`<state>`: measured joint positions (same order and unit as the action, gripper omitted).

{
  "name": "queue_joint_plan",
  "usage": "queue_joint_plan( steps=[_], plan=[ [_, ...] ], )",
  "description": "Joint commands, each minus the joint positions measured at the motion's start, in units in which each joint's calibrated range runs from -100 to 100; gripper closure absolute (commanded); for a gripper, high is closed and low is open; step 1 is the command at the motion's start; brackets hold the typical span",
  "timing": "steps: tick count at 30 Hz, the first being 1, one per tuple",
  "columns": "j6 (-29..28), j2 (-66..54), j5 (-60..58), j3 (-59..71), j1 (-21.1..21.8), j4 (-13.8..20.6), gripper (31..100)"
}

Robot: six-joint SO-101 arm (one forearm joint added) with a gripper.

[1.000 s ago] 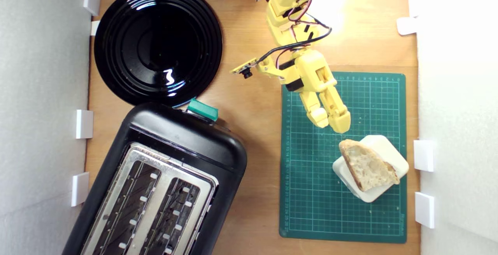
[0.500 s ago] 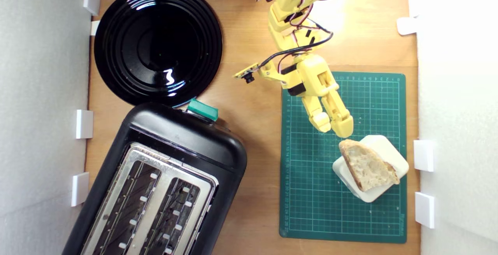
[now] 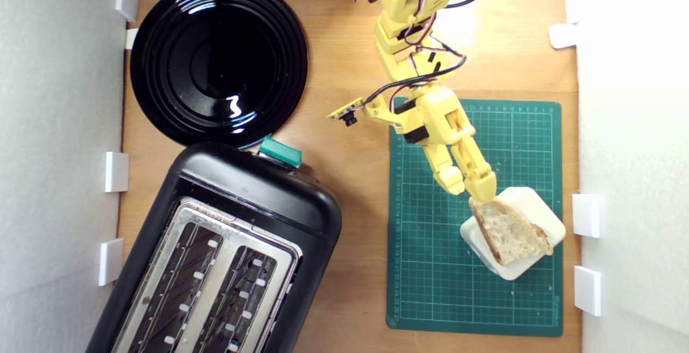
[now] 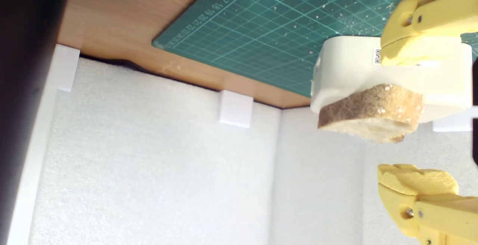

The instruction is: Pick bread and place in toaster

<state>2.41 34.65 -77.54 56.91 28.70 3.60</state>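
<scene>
Exterior view: the pincer (image 3: pixel 472 191), moulded in matte yellow plastic, is parted and holds nothing; its two fingertips sit at the pointed end of the bread (image 3: pixel 508 230), one tip overlapping the crust edge as seen from above. The bread is a wedge with pale, holey crumb and a brown crust. It lies on a smooth cream block (image 3: pixel 538 210) with rounded corners, which stands on a green gridded cutting mat (image 3: pixel 430 277) at the exterior view's right. The toaster (image 3: pixel 220 256), black plastic with a silver metal top, two open slots and a teal lever (image 3: pixel 280 152), lies angled on the wooden bench (image 3: pixel 350 181) at the exterior view's lower left, well apart from the bread. A round glossy black plate (image 3: pixel 218 62) with concentric ridges sits above it. Compared with one second earlier, the pincer has advanced along the mat from a clear gap to the bread's tip; bread, block and toaster are unmoved.

Wrist view: the pincer (image 4: pixel 414 118) shows two rough-textured yellow fingertips set wide apart, with the bread (image 4: pixel 369 112) between them in line of sight, crust side facing the camera. The bread rests against the cream block (image 4: pixel 347 65). Crumbs speckle the mat (image 4: pixel 269 24). White foam walls (image 4: pixel 149 170) enclose the bench (image 4: pixel 123 17).
</scene>
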Motion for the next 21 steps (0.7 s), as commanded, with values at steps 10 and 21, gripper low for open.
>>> queue_joint_plan(
  steps=[10, 21],
  plan=[
    [-0.08, 1.21, 3.48, -8.3, 0.55, -0.33, 42.2],
    [0.97, 3.79, 3.57, -11.84, 1.44, -0.33, 42.3]
  ],
)
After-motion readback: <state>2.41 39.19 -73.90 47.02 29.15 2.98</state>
